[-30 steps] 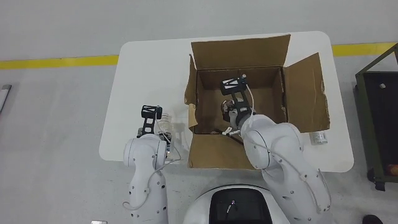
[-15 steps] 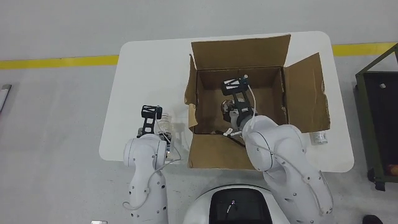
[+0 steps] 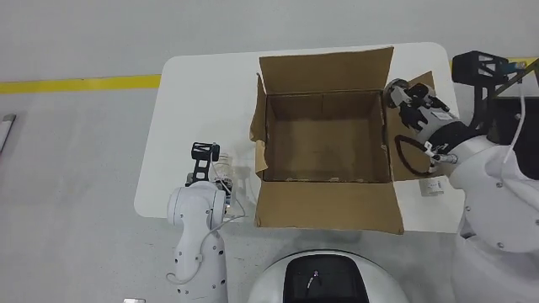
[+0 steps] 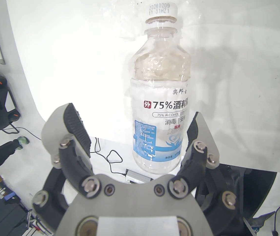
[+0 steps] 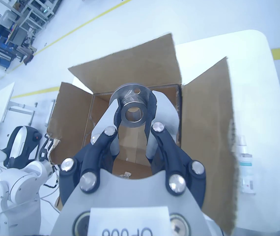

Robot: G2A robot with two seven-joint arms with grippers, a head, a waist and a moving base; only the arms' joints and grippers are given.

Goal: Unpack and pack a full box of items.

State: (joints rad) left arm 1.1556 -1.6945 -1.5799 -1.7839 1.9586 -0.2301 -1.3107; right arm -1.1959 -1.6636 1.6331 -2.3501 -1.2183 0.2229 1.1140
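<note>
1. Presently, the left end effector sits low over the near-left part of the table. Its fingers are apart and clamped on nothing.
2. A clear bottle lies on its side on the table between those fingers, white cap pointing away from the wrist and blue-and-white label facing up. It is closer to one pad than the other; I cannot tell whether it touches that pad.
3. In the top view the left arm stands left of the box, with the clear bottle just beside the box's left flap.
4. The right end effector is clamped on a metal part, a silver flanged ring with a central bore and one small hole in the flange. The fingers pinch it from both sides.
5. The metal part is held up off the table. In the right wrist view the box opening lies behind it.
6. In the top view the right arm is at the table's right end, its wrist over the box's right flap.
7. The box stands mid-table with all four flaps folded outward. A few pale scraps lie on its brown floor.
8. A small bottle with a teal label lies on the table just beside the right flap, outside the box.
9. A yellow line runs along the floor beyond the table.
</note>
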